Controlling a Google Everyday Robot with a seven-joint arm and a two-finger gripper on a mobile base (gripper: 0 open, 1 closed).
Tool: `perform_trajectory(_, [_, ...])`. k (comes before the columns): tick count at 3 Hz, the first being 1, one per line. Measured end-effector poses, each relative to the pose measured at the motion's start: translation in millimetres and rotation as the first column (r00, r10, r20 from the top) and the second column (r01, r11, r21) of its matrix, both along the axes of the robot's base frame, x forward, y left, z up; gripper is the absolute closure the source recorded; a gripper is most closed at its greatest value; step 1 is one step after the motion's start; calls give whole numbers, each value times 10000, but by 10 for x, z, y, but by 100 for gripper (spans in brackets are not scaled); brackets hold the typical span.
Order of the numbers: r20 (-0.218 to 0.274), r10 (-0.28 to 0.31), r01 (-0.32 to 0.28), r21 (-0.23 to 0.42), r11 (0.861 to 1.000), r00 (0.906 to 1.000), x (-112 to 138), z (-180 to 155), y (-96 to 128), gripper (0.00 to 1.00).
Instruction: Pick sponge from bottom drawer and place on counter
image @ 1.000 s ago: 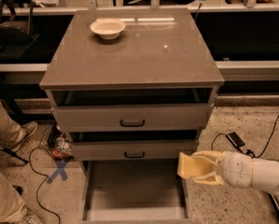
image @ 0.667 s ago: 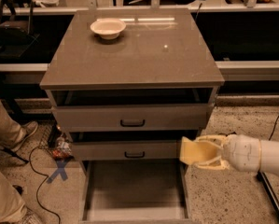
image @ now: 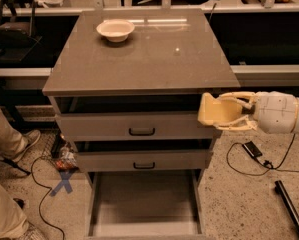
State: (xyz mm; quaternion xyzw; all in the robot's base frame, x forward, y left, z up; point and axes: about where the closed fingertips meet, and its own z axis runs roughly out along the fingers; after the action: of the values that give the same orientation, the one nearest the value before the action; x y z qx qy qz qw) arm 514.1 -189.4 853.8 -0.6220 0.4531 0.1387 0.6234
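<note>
My gripper (image: 228,112) reaches in from the right, in front of the cabinet's right side at the height of the top drawer, below the counter edge. It is shut on the sponge (image: 212,110), a pale yellow-tan block held between the fingers. The bottom drawer (image: 144,225) is pulled out below, its grey floor bare. The counter (image: 159,59) is the glossy grey-brown slab on top of the cabinet.
A cream bowl (image: 115,30) sits at the counter's back left. The two upper drawers (image: 139,126) stand slightly open. A person's legs (image: 4,134) are at the left. Cables (image: 254,154) lie on the floor at the right, a blue tape cross (image: 63,183) at the left.
My gripper has risen with the sponge from beside the middle drawer up to the level of the top drawer, just below the counter edge.
</note>
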Motion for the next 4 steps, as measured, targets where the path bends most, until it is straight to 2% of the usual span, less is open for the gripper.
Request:
perform_trajectory(1, [2,-22,22,-135,9999,10000,43,28,36,100])
perform_trajectory(2, [197,-339,352,-670,9971,9992,371,389,73,100])
perform_trajectory(3, [179,-931,943,-783,9925,9955,724,725,73,100])
perform_trajectory(4, [-332,-1637,1623,-407,9859,9860,1135,796,150,100])
